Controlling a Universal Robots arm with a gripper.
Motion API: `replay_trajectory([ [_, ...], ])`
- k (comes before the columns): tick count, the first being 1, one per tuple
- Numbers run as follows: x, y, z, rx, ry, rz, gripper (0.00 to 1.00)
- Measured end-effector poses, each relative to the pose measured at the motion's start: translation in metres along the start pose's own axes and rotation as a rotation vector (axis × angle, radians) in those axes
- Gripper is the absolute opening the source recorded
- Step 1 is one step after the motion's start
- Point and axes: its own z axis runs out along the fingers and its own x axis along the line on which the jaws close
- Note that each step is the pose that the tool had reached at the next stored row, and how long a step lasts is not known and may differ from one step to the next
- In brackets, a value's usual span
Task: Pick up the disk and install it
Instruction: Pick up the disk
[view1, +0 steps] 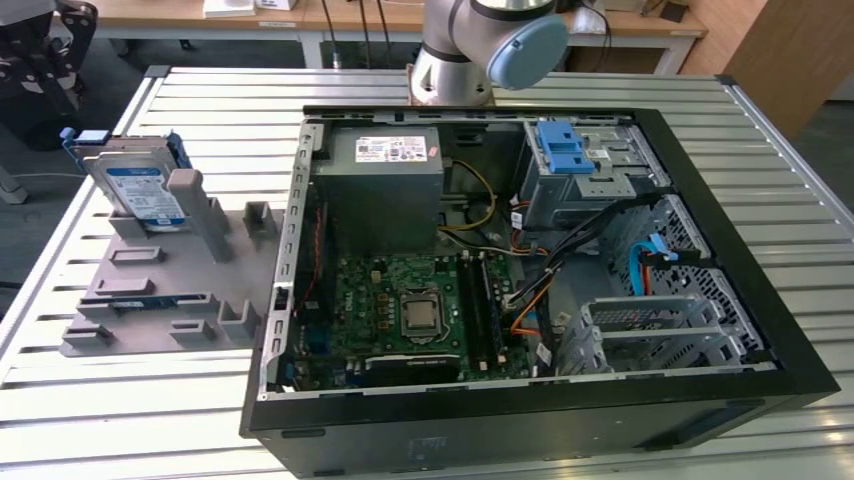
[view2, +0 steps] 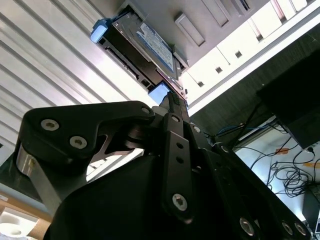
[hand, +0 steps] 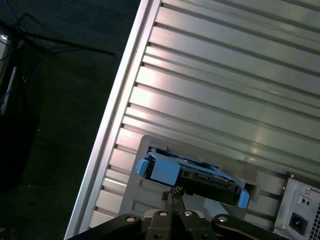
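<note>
A flat rectangular silver metal disk with a white-and-blue label, framed in a blue plastic carrier (view1: 142, 186), stood on edge in a slot of a grey moulded plastic holder (view1: 160, 295). The holder lay on a ribbed, pale metal surface (view1: 200, 100) at the exterior view's left, just beside an open black computer case (view1: 747, 300) with its green circuit board exposed. The disk had not been lifted or installed. Judged by its look, the disk would handle as a stiff, fairly dense block. Its smooth metal faces could slip, and it would be sensitive to knocks. The safest hold seemed to be across its thin body, pinching the two broad faces near the exposed upper edge, or on the blue carrier's rails, keeping clear of the connector end. In both wrist views the robot's black metal fingers (hand: 168, 199) pointed towards the disk (hand: 192, 175) from some way off, not touching it. The fingers (view2: 172, 107) were drawn together, or very nearly so, with nothing between them. The disk (view2: 145, 47) lay beyond their tips in its holder.
</note>
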Motion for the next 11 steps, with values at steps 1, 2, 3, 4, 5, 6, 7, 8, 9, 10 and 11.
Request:
replay_trajectory([
  [1,0.0000,0.0000,0.0000,0.0001,0.0001,-0.003,0.11],
  [2,0.0000,0.0000,0.0000,0.0000,0.0002,-0.004,0.11],
  [3,0.0000,0.0000,0.0000,0.0000,0.0003,-0.004,0.11],
  [4,0.0000,0.0000,0.0000,0.0001,0.0003,-0.004,0.11],
  [5,0.0000,0.0000,0.0000,0.0001,0.0003,-0.004,0.11],
  [6,0.0000,0.0000,0.0000,0.0001,0.0002,-0.004,0.11],
  [7,0.0000,0.0000,0.0000,0.0000,0.0003,-0.004,0.11],
  [8,0.0000,0.0000,0.0000,0.0001,0.0002,-0.004,0.11],
  [9,0.0000,0.0000,0.0000,0.0001,0.0003,-0.004,0.11],
  [10,0.0000,0.0000,0.0000,0.0000,0.0002,-0.004,0.11],
  [11,0.0000,0.0000,0.0000,0.0000,0.0003,-0.005,0.11],
])
